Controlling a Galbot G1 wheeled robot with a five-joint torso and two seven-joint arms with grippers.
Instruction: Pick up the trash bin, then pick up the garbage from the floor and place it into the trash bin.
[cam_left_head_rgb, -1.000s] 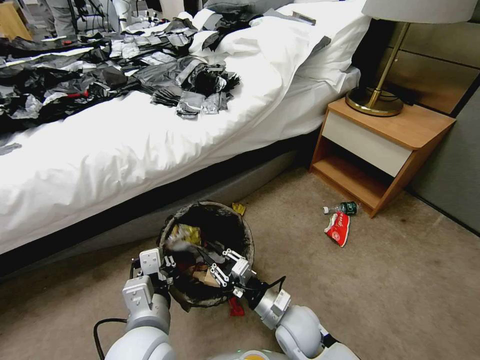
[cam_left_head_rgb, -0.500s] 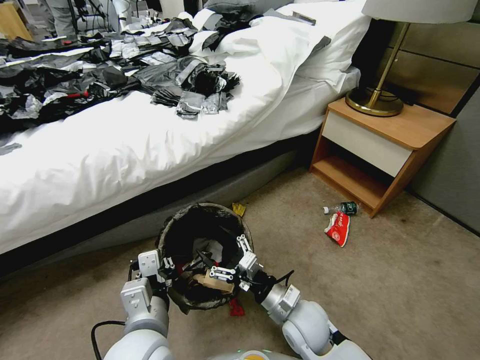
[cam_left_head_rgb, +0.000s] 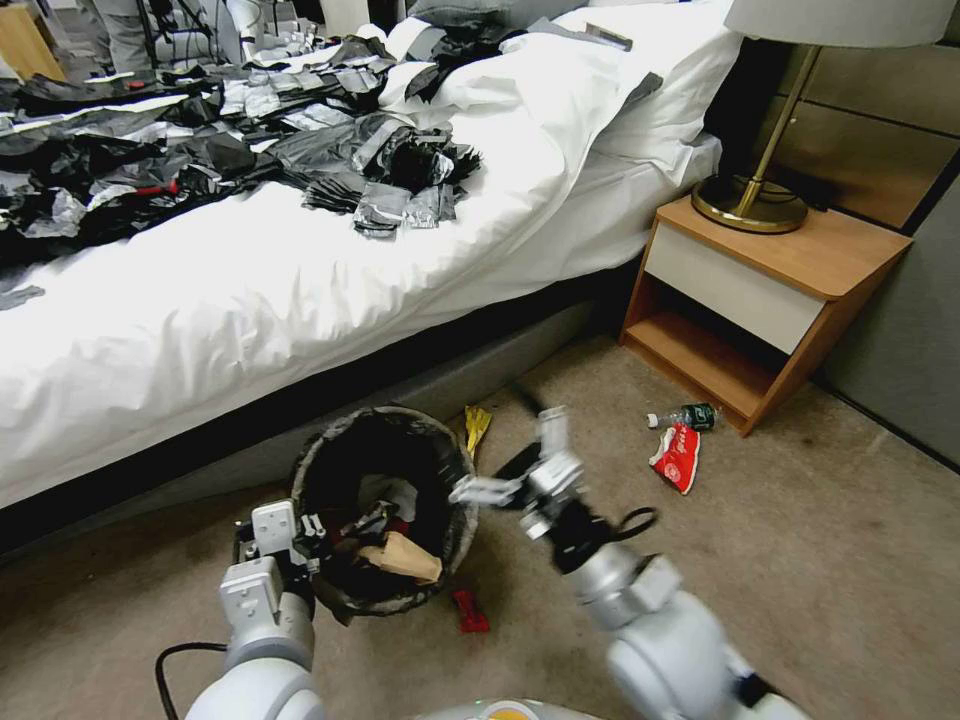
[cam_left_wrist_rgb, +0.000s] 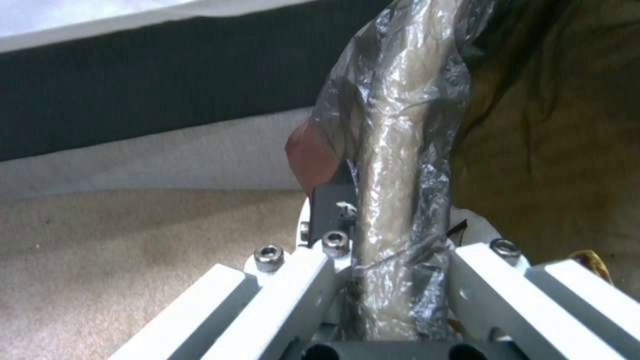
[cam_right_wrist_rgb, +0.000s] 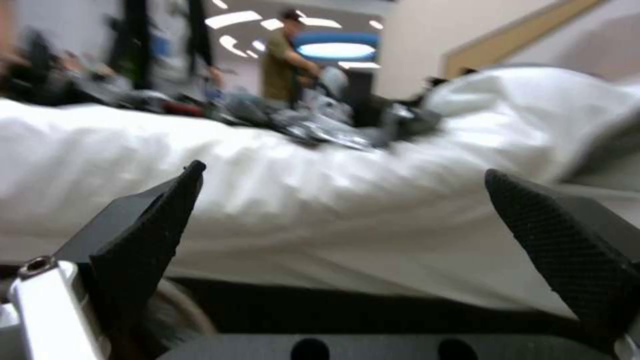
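Left pincer (cam_left_head_rgb: 305, 535): I have it clamped on the near-left rim of the trash bin; in the left wrist view the liner-wrapped rim (cam_left_wrist_rgb: 393, 200) runs straight between my two white fingers (cam_left_wrist_rgb: 293, 280).
Trash bin (cam_left_head_rgb: 330, 470): round, upright, mouth facing up, held beside the bed base; dark liner folded over the rim.
Inside the bin: I see a brown paper scrap (cam_left_head_rgb: 403, 557) lying against the near wall, its long axis running from the bin's centre toward the near-right rim, with darker bits behind it.
Red wrapper piece (cam_left_head_rgb: 467, 611): on the carpet just off the bin's near-right side.
Right pincer (cam_left_head_rgb: 515, 450): raised just right of the bin, outside the rim, wide apart and holding nothing; the right wrist view shows both black pads (cam_right_wrist_rgb: 143, 235) spread with the bed between them.
Yellow wrapper (cam_left_head_rgb: 476, 428): on the carpet just beyond the bin's far-right rim, long axis pointing away from me toward the bed.
Red-and-white wrapper (cam_left_head_rgb: 677, 456): well right of the bin, long axis roughly near to far.
Small bottle (cam_left_head_rgb: 686, 416): lying on its side just beyond that wrapper, white cap pointing back toward the bin, beside the nightstand (cam_left_head_rgb: 770, 270).
Bed (cam_left_head_rgb: 250, 290): beyond the bin, black and silver sheets (cam_left_head_rgb: 200, 150) strewn on top.
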